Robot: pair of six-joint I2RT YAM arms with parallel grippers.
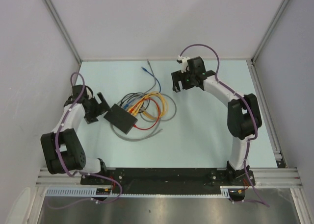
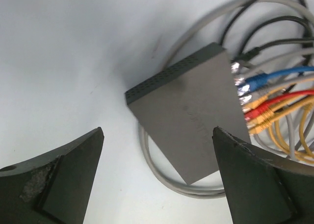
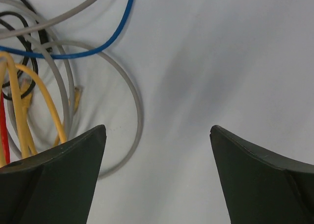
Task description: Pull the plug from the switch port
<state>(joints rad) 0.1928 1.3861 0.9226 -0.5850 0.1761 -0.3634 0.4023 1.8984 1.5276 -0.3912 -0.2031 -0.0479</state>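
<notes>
Jaws, left: left gripper (image 1: 98, 106) (image 2: 158, 132) spread wide, nothing between the fingers.
Jaws, right: right gripper (image 1: 180, 81) (image 3: 158, 129) also spread wide, pinching nothing.
Left arm pose: elbow folded low at the near left, forearm running toward the far side, wrist bent right so the fingers face the switch (image 1: 122, 117) (image 2: 189, 116) — just beside its left end, not touching.
Right arm pose: upper link upright at the near right, elbow at the right edge, forearm reaching far and left; gripper hangs over bare table (image 1: 206, 131) to the far right of the cables (image 1: 149, 105), apart from them.
Switch: flat on the table, left of centre, set askew; perforated narrow edge toward the left wrist camera, socket edge turned right.
Plugs (image 2: 251, 104): a row seated along the socket edge — black, clear, blue, red and yellow ones visible.
Cables: loops of yellow, red, grey and black piled right of the switch; a grey cable (image 2: 162, 177) curls under the near end of the switch.
Blue cable (image 1: 149, 73) (image 3: 117, 35): trails toward the far side, its end lying loose on the table.
</notes>
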